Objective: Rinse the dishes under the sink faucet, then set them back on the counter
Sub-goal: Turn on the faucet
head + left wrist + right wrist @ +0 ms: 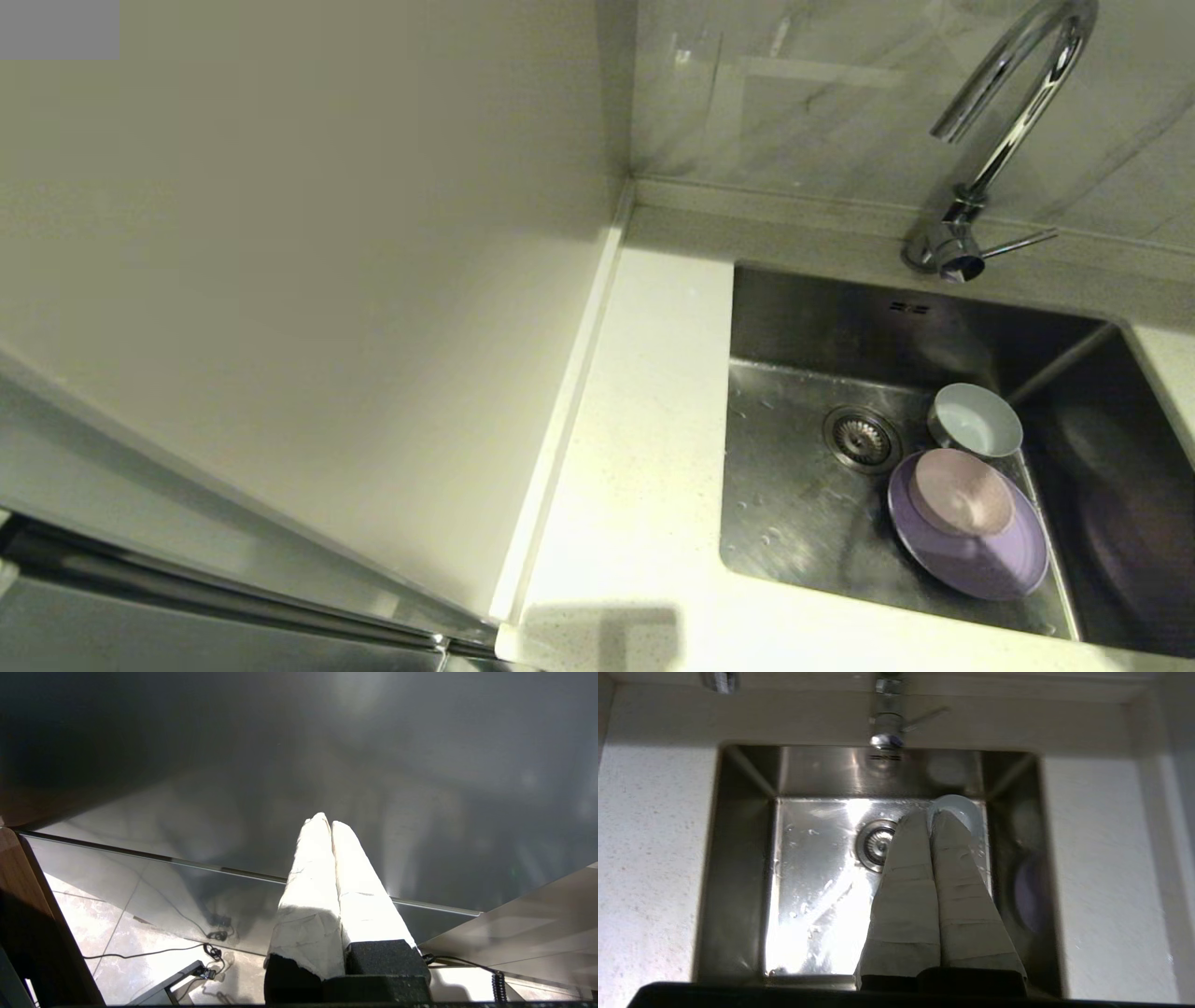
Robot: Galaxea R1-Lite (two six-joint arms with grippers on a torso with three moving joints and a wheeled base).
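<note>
Sink (794, 504) holding the plate (980, 560) with the pink bowl (962, 492) on it and the pale bowl (977, 420) just beside. Right gripper (930, 817), above the basin, clenched and empty; left gripper (327, 821) parked, also clenched. Risk: descending with clenched fingers could knock the bowls.

A plain cream wall panel (308, 280) fills the left of the head view. Behind the worktop stands a grey marbled backsplash (822, 103). At the lower left runs a dark rail (187, 597). In the left wrist view a pale tiled floor (117, 933) shows, with thin black cables (210, 947) lying on it.
</note>
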